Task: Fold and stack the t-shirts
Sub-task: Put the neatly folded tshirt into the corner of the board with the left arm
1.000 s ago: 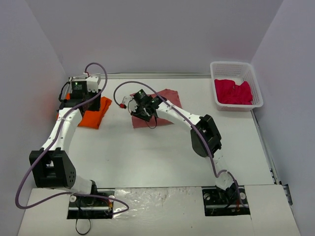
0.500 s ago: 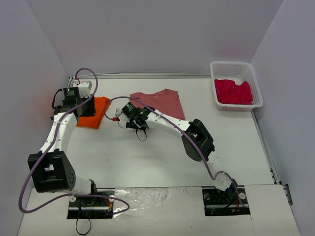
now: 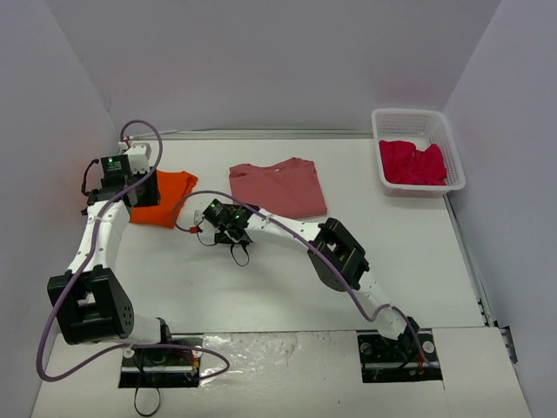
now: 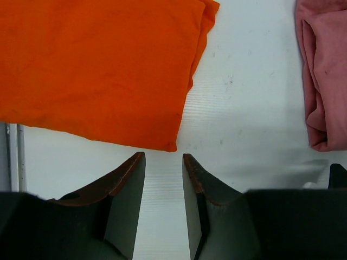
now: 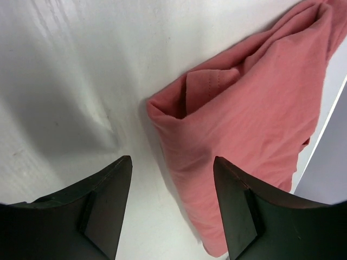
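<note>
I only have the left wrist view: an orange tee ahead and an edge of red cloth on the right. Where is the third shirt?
Observer: The crimson-pink t-shirt lies crumpled in the white basket at the table's far right corner.
Operator: Is the right arm holding the red one?
Observer: No. The right gripper is at a corner of the brick-red t-shirt, its fingers apart and gripping nothing.
Operator: Is that shirt folded?
Observer: Yes, it lies as a flat rectangle, apart from the orange t-shirt.

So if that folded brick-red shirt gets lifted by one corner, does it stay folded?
Probably not: the brick-red shirt is soft cloth, its edge bulging in loose folds in the right wrist view, so it would likely droop and unfold. Pushed across the table, it would probably bunch up rather than slide.
</note>
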You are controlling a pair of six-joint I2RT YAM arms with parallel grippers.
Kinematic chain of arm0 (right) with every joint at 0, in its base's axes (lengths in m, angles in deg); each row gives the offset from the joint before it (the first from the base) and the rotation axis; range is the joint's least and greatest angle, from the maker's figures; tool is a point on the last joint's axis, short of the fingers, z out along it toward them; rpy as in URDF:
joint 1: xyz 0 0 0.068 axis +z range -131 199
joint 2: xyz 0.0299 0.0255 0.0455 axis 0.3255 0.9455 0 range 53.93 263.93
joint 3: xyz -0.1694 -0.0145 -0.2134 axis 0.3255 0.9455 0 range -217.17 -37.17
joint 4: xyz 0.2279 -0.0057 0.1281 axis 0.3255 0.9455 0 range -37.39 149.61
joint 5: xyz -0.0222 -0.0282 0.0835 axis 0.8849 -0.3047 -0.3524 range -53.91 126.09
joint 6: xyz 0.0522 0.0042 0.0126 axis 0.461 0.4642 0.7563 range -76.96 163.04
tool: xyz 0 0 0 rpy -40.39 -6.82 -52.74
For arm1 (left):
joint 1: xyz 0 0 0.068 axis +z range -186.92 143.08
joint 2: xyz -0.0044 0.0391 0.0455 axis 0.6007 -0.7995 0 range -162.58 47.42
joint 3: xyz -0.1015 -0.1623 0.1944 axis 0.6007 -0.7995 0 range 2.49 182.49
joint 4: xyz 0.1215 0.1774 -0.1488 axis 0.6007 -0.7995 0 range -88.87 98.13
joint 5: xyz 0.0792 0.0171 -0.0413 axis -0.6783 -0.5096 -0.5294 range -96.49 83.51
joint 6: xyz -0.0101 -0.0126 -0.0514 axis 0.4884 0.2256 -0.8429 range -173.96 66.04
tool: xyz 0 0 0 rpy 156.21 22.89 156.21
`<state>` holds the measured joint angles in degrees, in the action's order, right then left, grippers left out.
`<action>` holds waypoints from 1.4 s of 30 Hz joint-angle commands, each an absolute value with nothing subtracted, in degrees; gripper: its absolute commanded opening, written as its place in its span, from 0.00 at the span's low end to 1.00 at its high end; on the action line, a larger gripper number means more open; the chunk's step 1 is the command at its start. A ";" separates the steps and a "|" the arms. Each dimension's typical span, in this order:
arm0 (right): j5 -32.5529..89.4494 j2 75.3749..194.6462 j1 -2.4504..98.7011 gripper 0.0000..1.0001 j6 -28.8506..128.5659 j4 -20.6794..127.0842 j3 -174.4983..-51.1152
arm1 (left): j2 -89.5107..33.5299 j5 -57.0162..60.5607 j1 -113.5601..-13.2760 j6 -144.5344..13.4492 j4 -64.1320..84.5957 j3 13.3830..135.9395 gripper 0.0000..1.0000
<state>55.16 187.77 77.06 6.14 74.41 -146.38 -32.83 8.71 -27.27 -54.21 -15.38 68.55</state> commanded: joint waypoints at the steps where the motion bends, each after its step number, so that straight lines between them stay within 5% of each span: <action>1: 58.24 190.50 76.22 0.58 5.08 74.32 -148.09 | -30.37 9.24 -26.46 -54.49 -14.02 69.03 0.33; 10: 58.42 194.55 75.78 0.52 4.90 73.44 -150.64 | -31.51 10.47 -26.20 -54.31 -13.49 68.23 0.33; 14: 57.45 194.38 75.78 0.00 5.07 73.52 -149.85 | -31.95 10.56 -26.20 -54.31 -13.58 68.41 0.33; 30: 55.16 179.80 73.40 0.00 7.71 73.61 -148.35 | -43.18 34.61 -26.20 -64.76 -16.40 74.03 0.34; 42: 54.81 180.75 72.88 0.00 7.97 73.96 -147.12 | -61.38 47.29 -26.81 -79.09 -10.34 77.81 0.33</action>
